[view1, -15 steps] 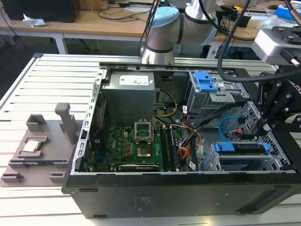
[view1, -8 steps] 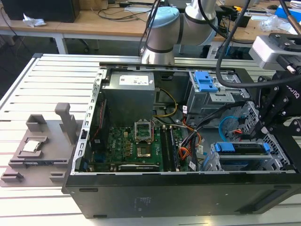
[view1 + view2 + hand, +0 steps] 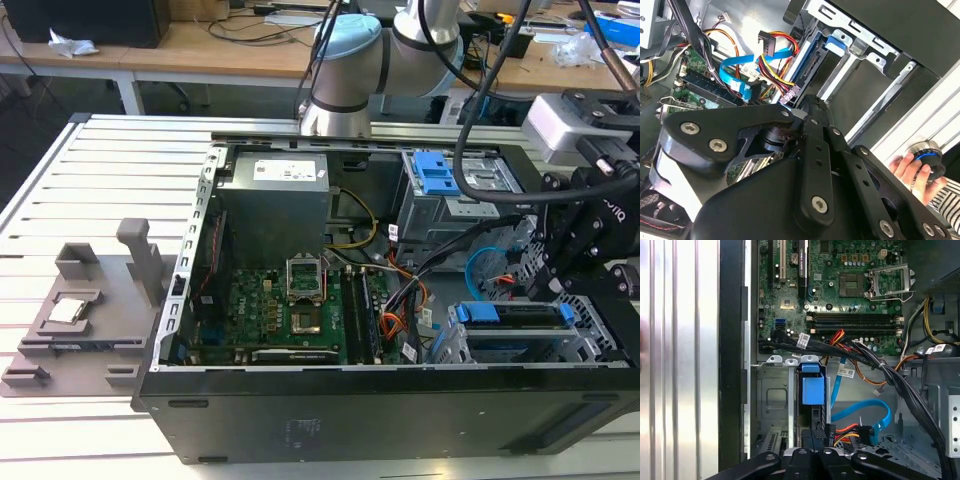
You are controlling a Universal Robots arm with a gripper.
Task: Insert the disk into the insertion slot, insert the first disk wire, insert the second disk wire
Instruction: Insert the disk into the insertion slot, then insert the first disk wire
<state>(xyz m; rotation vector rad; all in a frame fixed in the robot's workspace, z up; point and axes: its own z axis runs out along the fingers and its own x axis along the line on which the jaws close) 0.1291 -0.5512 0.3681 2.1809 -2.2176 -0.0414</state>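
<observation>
Disk: I see the disk (image 3: 515,318) in its blue frame sitting in the slot (image 3: 450,345), the low grey cage at the exterior view's right of the open computer case (image 3: 300,425). In the first wrist view the disk (image 3: 813,390) stands edge-on between the walls of the slot (image 3: 771,395).
Gripper: the gripper (image 3: 548,262) hangs over the disk's back end. In the first wrist view the gripper (image 3: 812,456) is just beside that end. Its fingers are together; I cannot tell whether it is clamped on anything thin.
Coloured wire bundle: the coloured wire bundle (image 3: 849,429) lies just beside the disk's back end, and its dark plug looks unconnected to me.
Light-blue cable: the light-blue cable (image 3: 870,407) curls in a loop near the bundle, its end apparently free.
Step in hand: by my reading the disk is seated or nearly so, and the work is at its back end.
Doing it well: I would keep the wrist square to the disk's connector edge and move slowly. I would push only along the plug's own line, and stay off the blue loop and the black cable bundle (image 3: 900,382) close by.
Watch: a person's hand (image 3: 912,167) rests on a knob at the table edge, well apart from the slot.
</observation>
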